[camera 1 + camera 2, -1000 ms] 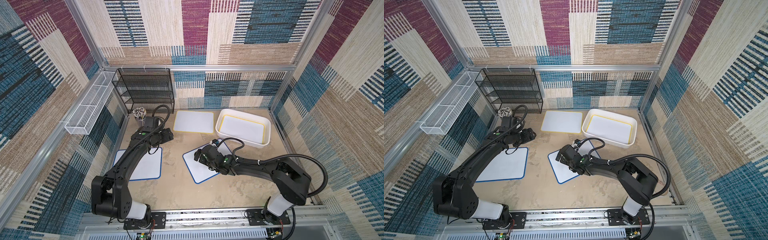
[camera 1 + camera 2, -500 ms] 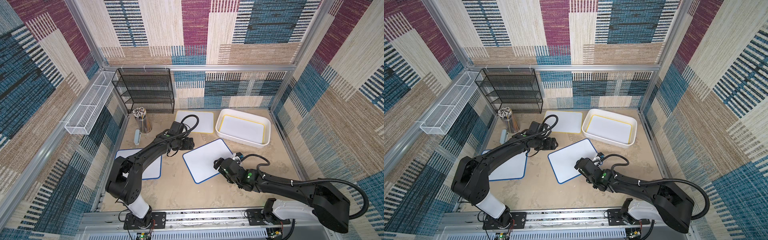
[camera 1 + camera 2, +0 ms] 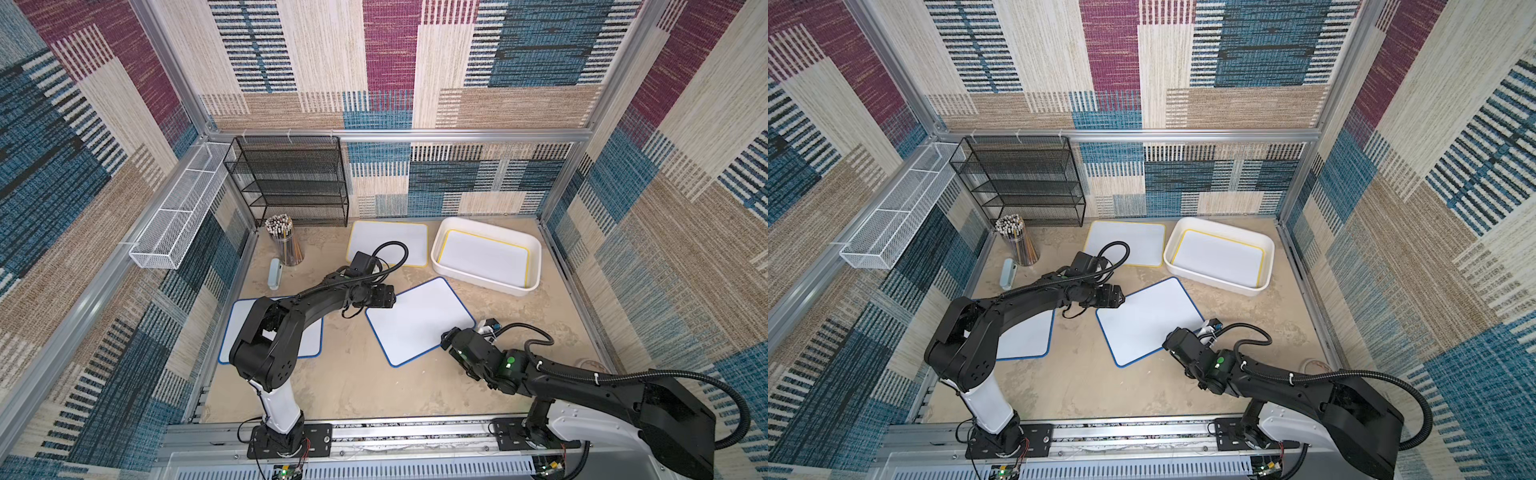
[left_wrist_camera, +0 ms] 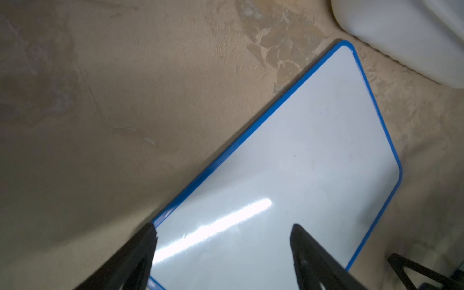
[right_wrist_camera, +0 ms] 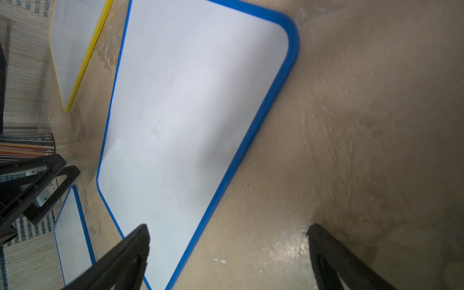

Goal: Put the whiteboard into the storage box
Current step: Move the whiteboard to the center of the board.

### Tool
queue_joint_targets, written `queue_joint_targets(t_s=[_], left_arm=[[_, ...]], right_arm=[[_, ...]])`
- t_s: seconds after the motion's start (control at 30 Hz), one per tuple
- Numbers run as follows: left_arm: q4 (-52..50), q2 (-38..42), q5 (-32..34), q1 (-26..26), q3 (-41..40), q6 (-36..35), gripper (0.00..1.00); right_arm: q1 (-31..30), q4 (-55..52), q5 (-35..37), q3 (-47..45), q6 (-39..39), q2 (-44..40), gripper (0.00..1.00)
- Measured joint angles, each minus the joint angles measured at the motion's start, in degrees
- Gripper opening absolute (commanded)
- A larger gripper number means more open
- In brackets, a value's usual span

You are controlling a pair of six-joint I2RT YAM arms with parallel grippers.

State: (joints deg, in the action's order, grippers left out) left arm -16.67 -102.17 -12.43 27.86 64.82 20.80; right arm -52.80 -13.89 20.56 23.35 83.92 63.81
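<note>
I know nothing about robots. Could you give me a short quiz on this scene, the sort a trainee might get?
1. Pick one: the rim of the whiteboard lying in the storage box is A) blue, B) yellow, C) red.
2. True or false: the right pincer is clamped shut on the middle blue-rimmed whiteboard.
3. Count: how many whiteboards lie on the table outside the box?

Key
1. B.
2. False: its jaws stand open at that board's edge.
3. Three: the middle one, another blue-rimmed board under the left arm, and a yellow-rimmed board at the back.
</note>
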Motion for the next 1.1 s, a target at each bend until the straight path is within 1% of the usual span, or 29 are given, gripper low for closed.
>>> queue_joint_targets(t_s=[0.33,0.47,0.6,0.8,0.97,1.1], left_arm=[[1.3,-3.6,0.3,0.0,0.2,-1.2,0.86],[-0.1,-5.2,0.0,0.1,2.2,-1.5,0.86],[-4.2,-7.1,-0.9,1.2,5.8,-3.1,0.86],[-11.6,-10.2,-1.0,5.0,11.2,-6.1,0.85],[-16.3,-11.4,-1.0,5.5,13.7,-10.5,0.85],[-20.6,-11.3,-1.5,5.5,14.4,-11.8,0.84]], right_arm=[[0.0,6.8,0.6,0.0,0.0,4.0,1.0],[-0.1,7.1,0.7,1.0,-0.1,5.5,1.0],[-0.1,6.5,0.5,3.6,-0.3,8.6,1.0],[0.1,7.3,0.7,7.1,-1.8,13.8,1.0],[0.3,9.0,2.2,8.0,-2.9,16.4,1.0],[0.4,10.0,2.6,7.8,-3.9,16.8,1.0]])
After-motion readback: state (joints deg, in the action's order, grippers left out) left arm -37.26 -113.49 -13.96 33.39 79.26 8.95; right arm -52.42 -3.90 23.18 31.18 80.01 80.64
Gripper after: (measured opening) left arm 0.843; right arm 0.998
